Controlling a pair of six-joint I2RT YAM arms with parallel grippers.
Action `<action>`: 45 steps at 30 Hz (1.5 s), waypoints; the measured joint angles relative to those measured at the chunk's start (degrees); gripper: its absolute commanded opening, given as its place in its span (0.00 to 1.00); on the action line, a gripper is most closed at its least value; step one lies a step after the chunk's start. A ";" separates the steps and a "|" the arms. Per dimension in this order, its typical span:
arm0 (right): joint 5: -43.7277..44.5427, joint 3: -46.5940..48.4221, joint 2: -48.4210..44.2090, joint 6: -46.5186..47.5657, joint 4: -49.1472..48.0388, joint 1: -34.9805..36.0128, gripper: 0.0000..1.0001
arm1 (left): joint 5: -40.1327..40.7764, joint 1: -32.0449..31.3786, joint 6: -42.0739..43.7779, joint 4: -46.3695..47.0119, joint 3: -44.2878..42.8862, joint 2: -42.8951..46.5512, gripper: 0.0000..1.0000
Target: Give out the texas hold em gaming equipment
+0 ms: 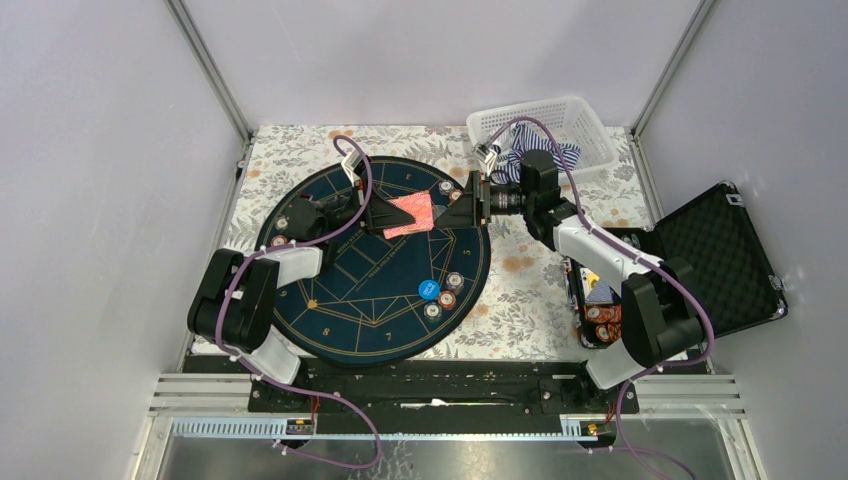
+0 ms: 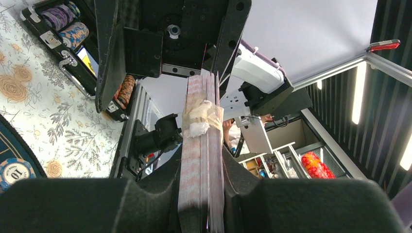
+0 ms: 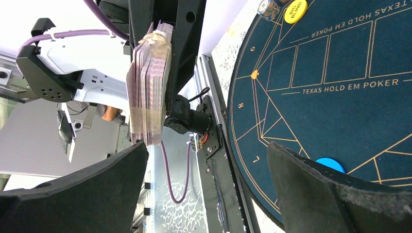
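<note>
Hanging above the far half of the round navy mat (image 1: 380, 310), the left gripper (image 1: 385, 216) is clamped on a deck of red-pink-backed cards (image 1: 412, 214), its two fingers pressing the flat faces of the bundle. In the left wrist view the deck (image 2: 201, 160) stands on edge between the black pads, wedged deep into the left gripper (image 2: 201, 172) and sticking out well past the fingertips, with a band of clear tape (image 2: 201, 119) wrapped round its middle. The right gripper (image 1: 458, 205) faces it from the other side with its fingers spread wide and nothing between them. Its own camera shows the deck (image 3: 148, 87) just beyond its fingertips, nearer the left-hand finger than the other and apart from both. Whether the deck's far end reaches in between those fingers cannot be told. On the near right of the mat lie a blue disc (image 1: 428, 289) and an orange-white chip (image 1: 447, 298) just beside it. More chips sit in the open black case (image 1: 700, 260) on the flowered table (image 1: 520, 300).
</note>
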State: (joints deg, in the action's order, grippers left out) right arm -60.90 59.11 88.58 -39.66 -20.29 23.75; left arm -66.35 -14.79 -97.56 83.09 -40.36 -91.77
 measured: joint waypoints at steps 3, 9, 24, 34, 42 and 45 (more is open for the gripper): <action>0.00 0.00 0.00 -0.28 -0.42 0.02 1.00 | 0.15 -0.07 0.02 0.00 0.02 0.00 0.00; -0.02 0.02 0.44 -1.03 -1.46 0.28 1.00 | 0.31 -0.39 0.02 0.02 0.00 -0.02 0.00; -0.17 0.02 1.27 -2.89 -3.67 0.83 1.00 | 0.79 -0.68 0.02 0.22 0.02 -0.35 0.02; -0.33 0.02 2.34 -3.32 -4.15 1.11 1.00 | 1.51 -0.92 0.04 0.17 0.02 -1.01 0.07; -0.76 0.02 2.78 -3.26 -4.31 2.14 1.00 | 1.70 -1.40 0.02 0.20 0.02 -1.11 0.02; -0.79 0.28 2.78 -1.88 -2.80 2.14 1.00 | 1.51 -1.40 0.15 0.17 0.00 -1.11 0.00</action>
State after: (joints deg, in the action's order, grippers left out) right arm -61.69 59.40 91.35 -41.54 -23.09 25.89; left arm -64.84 -16.19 -97.41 83.26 -40.36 -92.88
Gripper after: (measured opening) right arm 0.994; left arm 0.254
